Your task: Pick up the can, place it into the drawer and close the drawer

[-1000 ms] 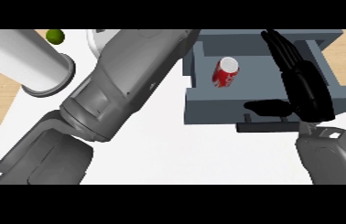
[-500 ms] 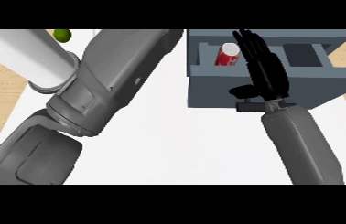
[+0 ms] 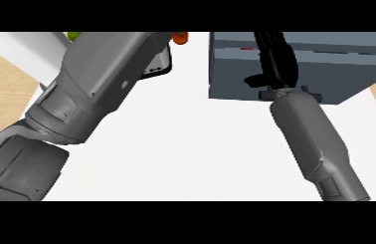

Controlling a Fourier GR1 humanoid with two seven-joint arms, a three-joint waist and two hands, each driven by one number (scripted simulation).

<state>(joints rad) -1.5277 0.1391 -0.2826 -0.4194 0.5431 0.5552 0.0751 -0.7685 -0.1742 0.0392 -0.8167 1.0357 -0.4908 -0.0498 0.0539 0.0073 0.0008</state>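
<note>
Drawer [image 3: 294,73] comes first: the grey-blue box sits at the upper right of the white counter [image 3: 191,153], and from above only a narrow gap shows, so it looks nearly pushed in. Only a thin red sliver of the can shows; it is inside. The left forearm [image 3: 88,98] fills the view's left side, its hand out of sight. The right hand [image 3: 275,63] lies on the drawer's front, fingers straight and extended, holding nothing. The closing step seems to be in hand; the next move calls for pressing the front flush, then drawing the hand away.
</note>
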